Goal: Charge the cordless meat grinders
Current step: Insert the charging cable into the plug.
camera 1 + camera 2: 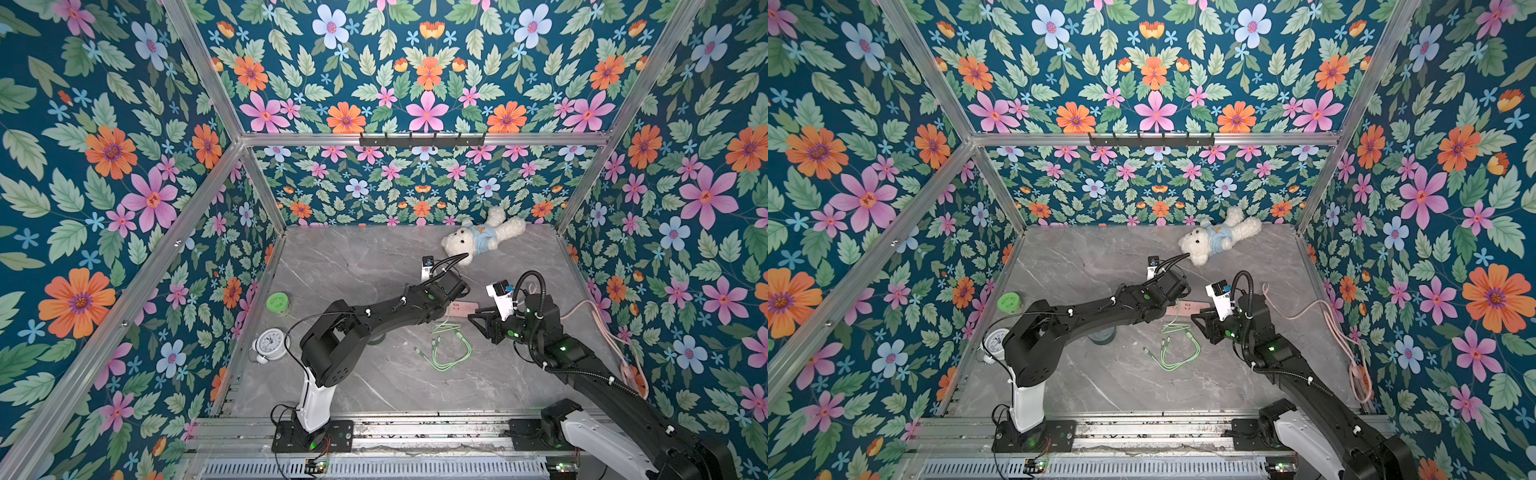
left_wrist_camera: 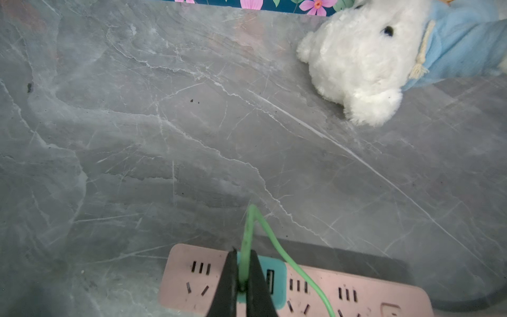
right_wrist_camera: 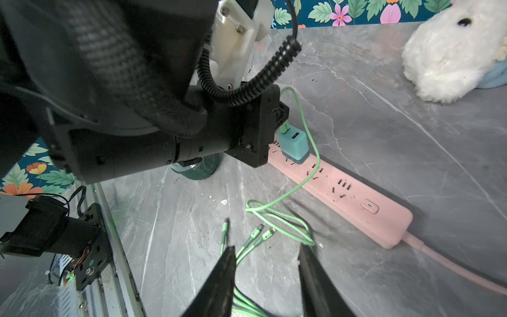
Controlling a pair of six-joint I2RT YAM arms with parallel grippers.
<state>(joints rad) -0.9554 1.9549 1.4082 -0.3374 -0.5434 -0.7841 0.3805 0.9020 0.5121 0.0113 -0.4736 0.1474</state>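
Note:
The cordless meat grinder (image 3: 200, 168) shows only its teal round base, mostly hidden under my left arm; in a top view it (image 1: 1102, 336) sits just in front of that arm. My left gripper (image 2: 243, 251) is shut on the plug end of the green cable (image 2: 248, 230), right at the teal adapter (image 2: 275, 277) standing in the pink power strip (image 2: 186, 277). From there the cable (image 3: 288, 219) loops down to the table, where its small connectors (image 3: 258, 229) lie loose. My right gripper (image 3: 266, 247) hangs open above those loops, holding nothing.
A white teddy bear (image 1: 482, 239) lies at the back of the table. A green-lidded jar (image 1: 277, 302) and a white alarm clock (image 1: 270, 345) stand by the left wall. The strip's pink cord (image 1: 598, 324) runs along the right wall.

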